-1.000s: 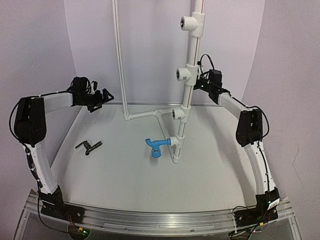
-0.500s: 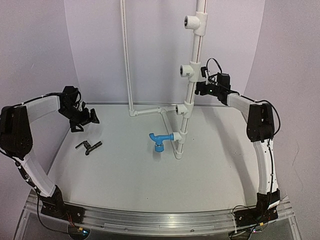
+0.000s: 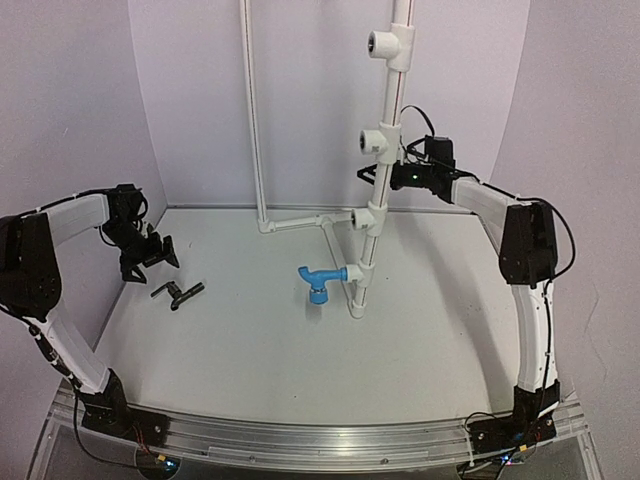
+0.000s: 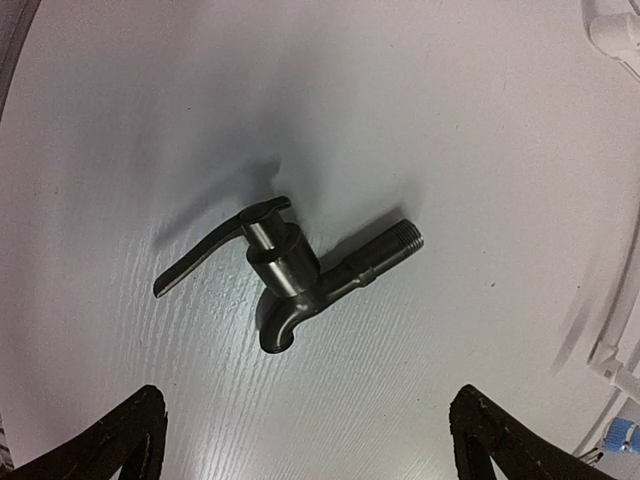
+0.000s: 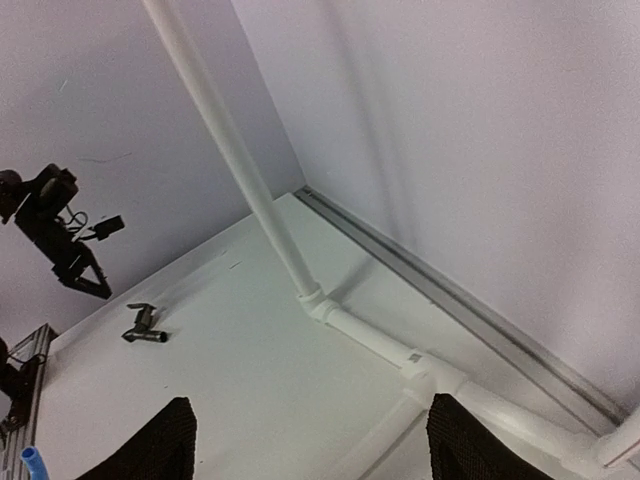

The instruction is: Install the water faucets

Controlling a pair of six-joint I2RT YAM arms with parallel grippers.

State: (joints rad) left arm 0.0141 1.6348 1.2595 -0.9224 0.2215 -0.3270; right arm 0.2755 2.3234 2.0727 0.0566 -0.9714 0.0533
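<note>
The black faucet lies loose on the white table at the left, and it also shows in the left wrist view as the black faucet, lever up. My left gripper hovers just behind it, open; the left gripper holds nothing. The blue faucet sits in the lowest tee of the upright white pipe, spout up. My right gripper is raised beside that pipe below the second tee. In its wrist view the right gripper is open with only table and floor pipe showing between the fingers.
Two more open tees, the top tee and a low tee, face left on the pipe. A floor pipe runs left to a second thin riser. Curved walls close in the back and sides.
My right gripper has opened and shifted left along the upright pipe. The pipe frame moved slightly right early on. My left arm has come down and back toward the black faucet.
</note>
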